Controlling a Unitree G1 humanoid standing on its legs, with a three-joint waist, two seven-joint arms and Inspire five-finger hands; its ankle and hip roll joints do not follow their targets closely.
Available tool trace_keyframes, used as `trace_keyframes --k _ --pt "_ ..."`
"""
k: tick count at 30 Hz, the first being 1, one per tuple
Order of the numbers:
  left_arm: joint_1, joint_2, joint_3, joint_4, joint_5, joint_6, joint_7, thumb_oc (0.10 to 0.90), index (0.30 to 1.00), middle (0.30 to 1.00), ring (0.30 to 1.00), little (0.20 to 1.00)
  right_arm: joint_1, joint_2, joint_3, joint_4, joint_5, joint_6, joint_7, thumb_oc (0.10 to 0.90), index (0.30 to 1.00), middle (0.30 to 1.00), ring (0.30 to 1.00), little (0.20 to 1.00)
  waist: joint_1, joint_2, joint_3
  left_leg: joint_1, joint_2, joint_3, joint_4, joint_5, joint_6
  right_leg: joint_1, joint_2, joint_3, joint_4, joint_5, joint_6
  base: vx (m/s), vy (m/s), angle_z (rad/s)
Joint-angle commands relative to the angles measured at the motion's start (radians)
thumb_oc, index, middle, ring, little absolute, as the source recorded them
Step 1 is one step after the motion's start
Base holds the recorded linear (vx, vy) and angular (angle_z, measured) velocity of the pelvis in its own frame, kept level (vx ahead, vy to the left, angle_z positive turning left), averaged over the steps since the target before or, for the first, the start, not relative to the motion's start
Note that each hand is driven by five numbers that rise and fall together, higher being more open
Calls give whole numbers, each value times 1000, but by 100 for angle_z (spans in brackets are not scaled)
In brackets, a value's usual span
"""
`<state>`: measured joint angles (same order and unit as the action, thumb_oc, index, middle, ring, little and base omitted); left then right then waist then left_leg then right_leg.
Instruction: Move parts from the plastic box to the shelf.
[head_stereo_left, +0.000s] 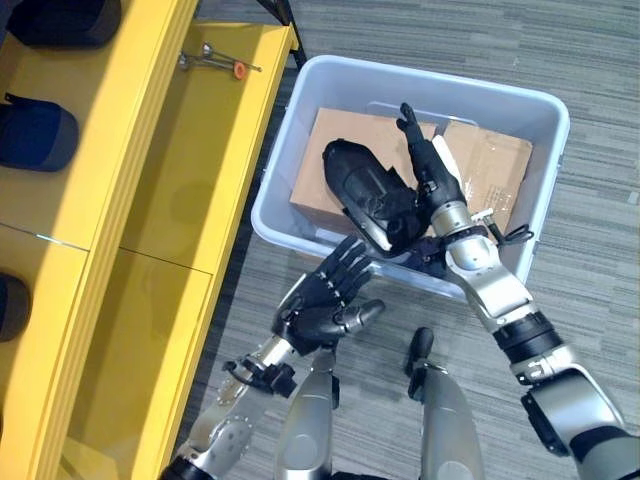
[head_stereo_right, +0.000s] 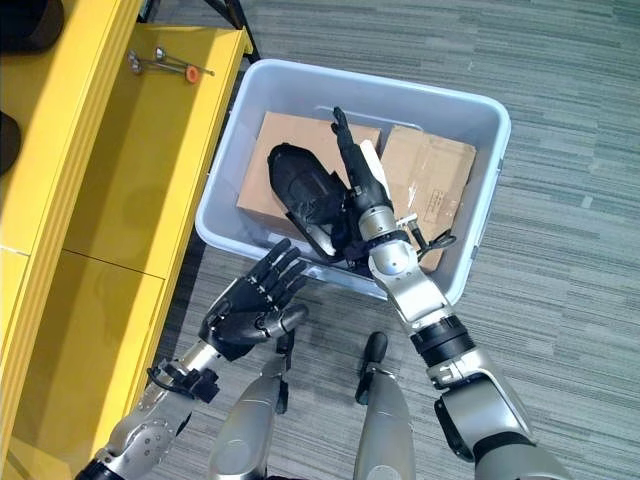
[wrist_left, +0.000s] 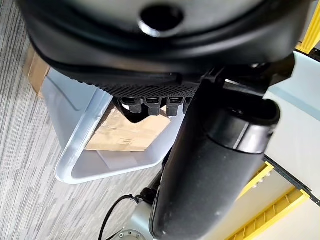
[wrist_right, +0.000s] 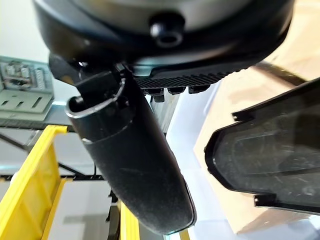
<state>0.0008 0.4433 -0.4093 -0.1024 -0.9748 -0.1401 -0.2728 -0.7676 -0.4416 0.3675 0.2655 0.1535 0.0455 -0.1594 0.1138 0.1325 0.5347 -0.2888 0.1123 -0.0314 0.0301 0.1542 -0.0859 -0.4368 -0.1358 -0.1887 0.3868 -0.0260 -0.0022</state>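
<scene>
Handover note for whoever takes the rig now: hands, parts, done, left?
Left hand: open, holds nothing, just outside the plastic box's near wall.
Right hand: open, fingers straight, inside the box against the black part, no grasp yet.
The part lies on cardboard boxes in the box.
Yellow shelf: dark parts on the far-left level.
Left: grasp the black part, move it to the shelf.

A glossy black plastic part lies on matt brown cardboard in a smooth translucent plastic box.
</scene>
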Motion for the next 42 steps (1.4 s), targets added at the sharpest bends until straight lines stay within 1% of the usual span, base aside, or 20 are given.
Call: trace_keyframes --k 1,3,4,5,6,7,10,11,12,13,15,21,22,23,29,30,32,36,39,42 --pt "26 -31 -33 -147 -11 -111 -50 900 1000 1000 1000 1000 -141 -37 -12 -163 -207 -138 34 900 1000 1000 1000 1000 -4 15 -59 36 -12 -14 -13 4 40 125 12 80 -92 -8 19 0 0 0" --pt "34 -27 -31 -147 -16 -119 -51 900 1000 1000 1000 1000 -133 -77 -2 -201 -378 -167 39 900 1000 1000 1000 1000 -8 8 -66 40 -10 -13 -14 2 40 129 12 80 -96 -7 21 0 0 0" --pt "38 -23 -31 -151 -22 -124 -45 900 1000 1000 1000 1000 -136 -116 9 -220 -533 -194 44 900 1000 1000 1000 1000 -10 3 -70 42 -9 -14 -14 1 38 133 12 79 -101 -5 23 0 0 0" --pt "39 -22 -31 -151 -24 -125 -44 900 1000 1000 1000 1000 -138 -130 14 -224 -599 -204 50 900 1000 1000 1000 1000 -11 1 -72 43 -8 -14 -15 1 38 135 12 78 -104 -5 23 23 -2 4" --pt "44 -17 -31 -150 -27 -130 -43 900 1000 1000 1000 1000 -141 -175 31 -236 -738 -240 44 900 1000 1000 1000 1000 -12 -5 -76 45 -6 -14 -13 -1 37 140 12 75 -107 -6 25 27 -20 7" --pt "50 -12 -27 -141 -26 -136 -49 900 1000 1000 1000 1000 -157 -247 58 -242 -908 -284 26 900 1000 1000 1000 1000 -11 -14 -79 48 -3 -14 -10 -4 36 145 12 71 -106 -10 26 26 -38 5" --pt "63 4 -22 -140 -40 -144 -54 900 1000 1000 1000 1000 -190 -381 120 -227 -1077 -308 -13 900 1000 1000 1000 1000 -6 -30 -92 42 7 -15 -7 -1 31 148 19 64 -116 -5 27 22 -58 4" --pt "74 19 -14 -139 -48 -147 -65 900 1000 1000 1000 1000 -203 -441 150 -203 -1102 -320 -23 900 1000 1000 1000 1000 -3 -39 -98 41 11 -17 -5 -1 28 151 24 62 -118 -7 27 26 -61 1" --pt "76 21 -12 -137 -47 -149 -69 900 1000 1000 1000 1000 -209 -456 161 -194 -1117 -323 -29 900 1000 1000 1000 1000 -2 -41 -99 40 13 -17 -5 -1 28 151 26 62 -119 -8 27 16 -90 1" --pt "85 28 0 -130 -52 -149 -84 900 1000 1000 1000 1000 -219 -519 206 -165 -1162 -338 -75 900 1000 1000 1000 1000 4 -50 -102 37 21 -17 -4 2 24 154 30 57 -121 -10 27 3 -84 0" --pt "94 36 19 -125 -59 -139 -104 900 1000 1000 1000 1000 -237 -581 265 -130 -1204 -309 -119 900 1000 1000 1000 1000 13 -61 -103 30 30 -22 2 6 20 155 36 49 -119 -13 25 4 -113 -2" --pt "101 61 48 -113 -61 -129 -128 900 1000 1000 1000 1000 -297 -649 339 -46 -1195 -271 -178 900 1000 1000 1000 1000 31 -77 -103 18 41 -34 6 13 15 155 48 34 -117 -17 23 -8 -76 0" --pt "100 67 61 -114 -68 -128 -140 900 1000 1000 1000 1000 -312 -659 352 -26 -1191 -278 -187 900 1000 1000 1000 1000 35 -82 -101 14 42 -38 9 13 14 153 52 31 -116 -19 23 -26 -116 7" --pt "97 69 76 -114 -101 -123 -175 900 1000 1000 1000 1000 -314 -668 370 -3 -1249 -289 -201 900 1000 1000 1000 1000 41 -91 -99 7 45 -42 11 14 11 153 56 26 -116 -20 22 -19 -94 7" --pt "90 80 96 -125 -87 -98 -179 900 1000 1000 1000 1000 -324 -692 415 37 -1254 -325 -205 900 1000 1000 1000 1000 55 -112 -91 -10 49 -50 19 16 10 147 61 17 -115 -18 21 -12 -77 3" --pt "84 85 97 -120 -84 -92 -180 900 1000 1000 1000 1000 -340 -692 435 47 -1236 -342 -209 900 1000 1000 1000 1000 59 -117 -88 -18 48 -52 22 16 10 142 62 15 -113 -19 20 -20 -75 8" --pt "76 88 97 -115 -79 -89 -179 900 1000 1000 1000 1000 -354 -686 453 62 -1243 -344 -222 900 1000 1000 1000 1000 64 -119 -83 -26 48 -54 22 19 10 138 63 10 -111 -20 20 -19 -52 9" --pt "62 90 95 -102 -76 -89 -181 900 1000 1000 1000 1000 -376 -657 480 112 -1286 -309 -277 900 1000 1000 1000 1000 77 -117 -70 -45 44 -61 23 24 11 125 65 1 -98 -25 19 -22 -43 3" --pt "50 88 93 -97 -63 -84 -187 900 1000 1000 1000 1000 -391 -625 479 158 -1304 -325 -317 900 1000 1000 1000 1000 90 -109 -58 -65 38 -71 27 27 12 105 66 -11 -74 -34 16 -39 -58 6" --pt "50 86 98 -95 -54 -76 -189 900 1000 1000 1000 1000 -383 -618 476 178 -1320 -311 -326 900 1000 1000 1000 1000 98 -106 -51 -78 34 -78 32 28 13 96 65 -18 -57 -42 14 -4 -34 5"
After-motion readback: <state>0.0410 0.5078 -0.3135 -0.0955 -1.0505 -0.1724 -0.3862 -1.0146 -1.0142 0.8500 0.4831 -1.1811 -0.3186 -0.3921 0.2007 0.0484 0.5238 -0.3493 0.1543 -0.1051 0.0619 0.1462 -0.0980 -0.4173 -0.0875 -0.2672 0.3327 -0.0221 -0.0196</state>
